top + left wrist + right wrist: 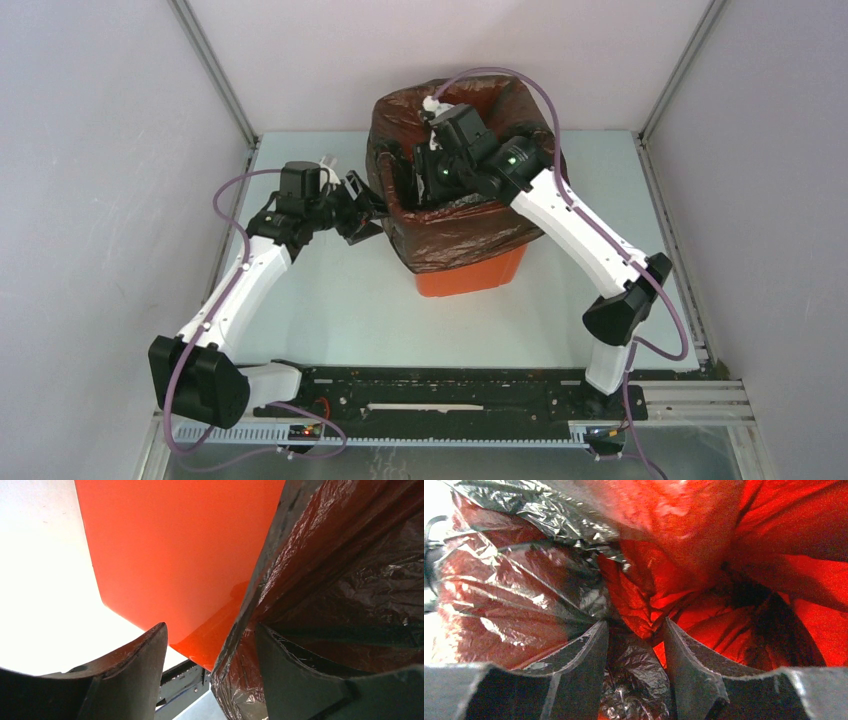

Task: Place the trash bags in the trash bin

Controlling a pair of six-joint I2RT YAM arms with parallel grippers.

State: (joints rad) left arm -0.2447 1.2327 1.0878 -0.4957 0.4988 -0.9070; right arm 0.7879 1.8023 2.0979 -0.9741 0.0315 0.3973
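R hand [635, 625] inside bin [470, 277], fingers [574, 670] apart, bag [450, 235] between them: should press it down slow. L hand [210, 629] apart too, bag edge between fingers: pinch, tug evenly.

trash bin [470, 278] rim hidden under trash bags [450, 235], right claw [636, 630] tips unseen from above

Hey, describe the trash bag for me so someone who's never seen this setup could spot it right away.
On the pale table stands one tall orange trash bin, toward the back. The trash bag is the thin film lining its mouth and draped down its outside. It alone is glossy, wrinkled, dark and see-through, unlike the smooth orange plastic below.
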